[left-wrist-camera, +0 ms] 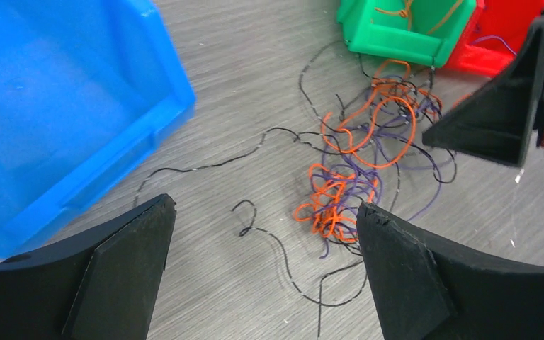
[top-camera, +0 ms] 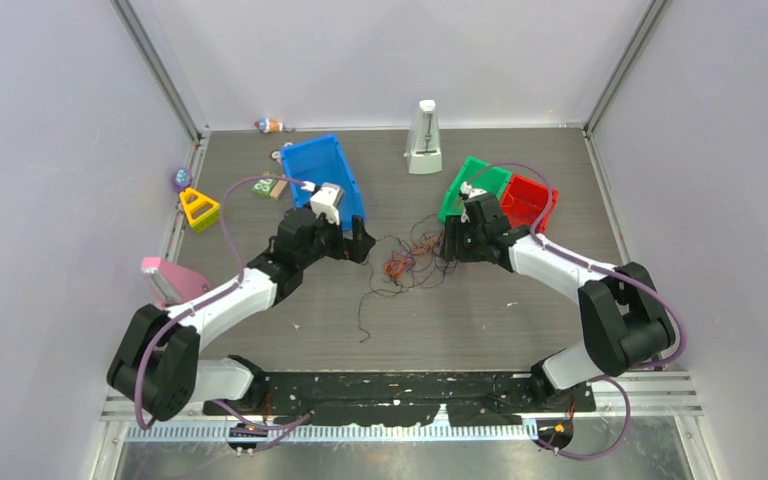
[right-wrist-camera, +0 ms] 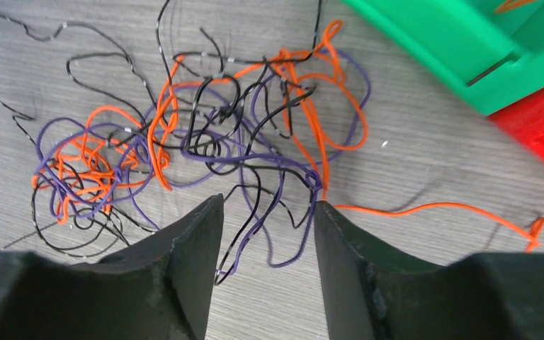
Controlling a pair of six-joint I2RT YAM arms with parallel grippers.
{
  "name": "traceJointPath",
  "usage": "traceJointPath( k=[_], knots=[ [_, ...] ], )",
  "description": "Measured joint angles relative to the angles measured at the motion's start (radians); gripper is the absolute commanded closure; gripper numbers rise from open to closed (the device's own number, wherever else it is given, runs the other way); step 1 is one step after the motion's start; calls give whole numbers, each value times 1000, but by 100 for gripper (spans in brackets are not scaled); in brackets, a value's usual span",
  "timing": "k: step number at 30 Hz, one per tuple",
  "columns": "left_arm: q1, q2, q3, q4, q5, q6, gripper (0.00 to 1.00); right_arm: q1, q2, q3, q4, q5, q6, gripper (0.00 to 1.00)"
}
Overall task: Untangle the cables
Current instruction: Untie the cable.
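Observation:
The cables [top-camera: 406, 262] are thin orange, purple and black strands in a loose tangle on the table between my two grippers. My left gripper [top-camera: 360, 243] is open and empty just left of the tangle. In the left wrist view [left-wrist-camera: 265, 205] its jaws are wide apart, and the orange-purple clump [left-wrist-camera: 329, 205] lies beside the right fingertip. A loose black strand [left-wrist-camera: 255, 219] lies between the jaws. My right gripper [top-camera: 450, 245] is open at the tangle's right side. In the right wrist view [right-wrist-camera: 268, 202] purple and black strands of the tangle [right-wrist-camera: 212, 138] run between its jaws, not clamped.
A blue bin [top-camera: 325, 175] stands behind the left gripper. A green bin [top-camera: 475, 185] and a red bin [top-camera: 532, 200] stand behind the right gripper. A white metronome [top-camera: 423, 138] stands at the back. A yellow triangle toy [top-camera: 198, 208] and a pink block [top-camera: 165, 278] lie at left.

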Motion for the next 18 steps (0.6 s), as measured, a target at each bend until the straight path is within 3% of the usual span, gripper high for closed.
traceJointPath(
  k=[4,10,12,15,18],
  knots=[
    [17,-61,-47,24,-60,-30,1,56,0,-37,17,13,31,62],
    [39,-74,-83,77,-52,-59,0,251,-32,-103,74,5,130,62],
    [40,-67,-83,91,-25,-58,1,323,-66,-122,89,-6,163,55],
    [40,-47,-82,104,26,-57,0,388,-142,-135,103,-25,201,26],
    [40,-24,-82,110,70,-55,2,383,-249,-138,89,2,210,20]
  ],
)
